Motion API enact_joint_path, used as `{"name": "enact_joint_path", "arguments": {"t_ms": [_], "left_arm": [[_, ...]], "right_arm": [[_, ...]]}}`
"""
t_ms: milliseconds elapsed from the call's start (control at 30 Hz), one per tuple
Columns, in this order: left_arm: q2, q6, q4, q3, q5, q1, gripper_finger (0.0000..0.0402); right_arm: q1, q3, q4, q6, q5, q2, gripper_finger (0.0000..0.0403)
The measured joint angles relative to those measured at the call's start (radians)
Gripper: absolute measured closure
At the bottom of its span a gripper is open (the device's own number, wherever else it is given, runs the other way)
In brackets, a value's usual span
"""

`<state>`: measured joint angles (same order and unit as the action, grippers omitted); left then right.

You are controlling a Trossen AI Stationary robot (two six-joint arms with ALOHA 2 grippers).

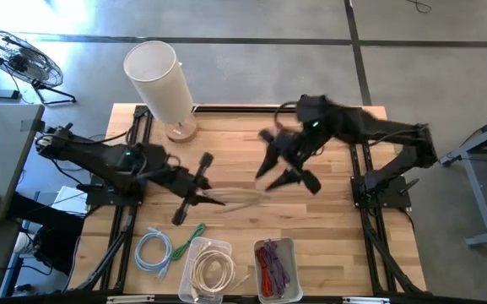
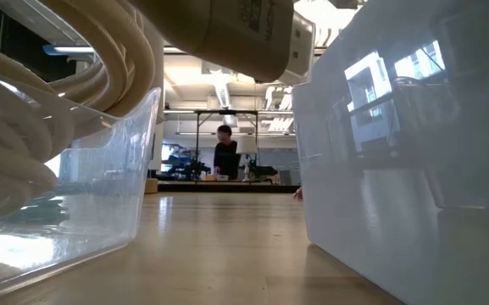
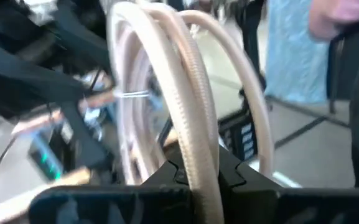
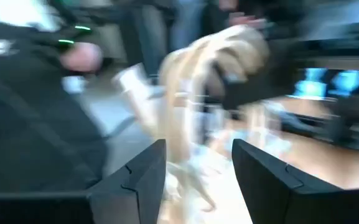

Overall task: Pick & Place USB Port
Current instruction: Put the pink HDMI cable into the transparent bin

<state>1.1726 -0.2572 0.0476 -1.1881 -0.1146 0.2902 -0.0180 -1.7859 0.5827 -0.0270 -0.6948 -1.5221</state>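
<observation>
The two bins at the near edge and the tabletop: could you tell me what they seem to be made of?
The two bins look like glossy plastic, one clear and one whitish: the coiled cream cable shows through the clear one's wall, and in the low view a wall mirrors the room. The tabletop looks like pale wood with a smooth, probably sealed finish, judging by its plank lines and soft sheen.

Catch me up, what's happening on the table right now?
The left gripper is shut on a coiled beige cable, holding it up over the middle of the table. The right gripper is open, close beside the cable, not holding anything. Near the front edge sit a clear bin of beige cables, a bin of red cables, and a loose blue cable.
</observation>
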Motion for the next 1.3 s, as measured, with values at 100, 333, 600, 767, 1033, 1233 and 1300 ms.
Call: {"name": "enact_joint_path", "arguments": {"t_ms": [100,333,600,767,1033,1233,1300], "left_arm": [[-0.034,0.011,0.144,-0.02,0.129,0.079,0.0398],[-0.047,0.11,0.437,-0.063,0.323,0.291,0.0398],[0.034,0.273,0.445,-0.064,0.5,0.502,0.0398],[0.111,0.377,0.475,-0.063,0.605,0.592,0.0398],[0.284,0.586,0.514,-0.061,0.657,0.629,0.0398],[0.381,0.826,0.495,-0.059,0.675,0.627,0.0398],[0.404,0.937,0.484,-0.059,0.698,0.627,0.0398]], "right_arm": [[-0.034,0.0,0.1,0.049,0.172,0.053,0.0227],[-0.063,0.0,0.295,0.079,0.439,0.103,0.0227],[-0.035,0.001,0.359,0.003,0.486,0.081,0.0227],[0.021,0.001,0.382,-0.042,0.488,0.056,0.0226],[0.121,0.002,0.411,-0.113,0.591,0.017,0.0226],[0.153,0.002,0.421,-0.095,0.585,0.015,0.0226],[0.153,0.002,0.434,-0.067,0.585,0.015,0.0226]]}}
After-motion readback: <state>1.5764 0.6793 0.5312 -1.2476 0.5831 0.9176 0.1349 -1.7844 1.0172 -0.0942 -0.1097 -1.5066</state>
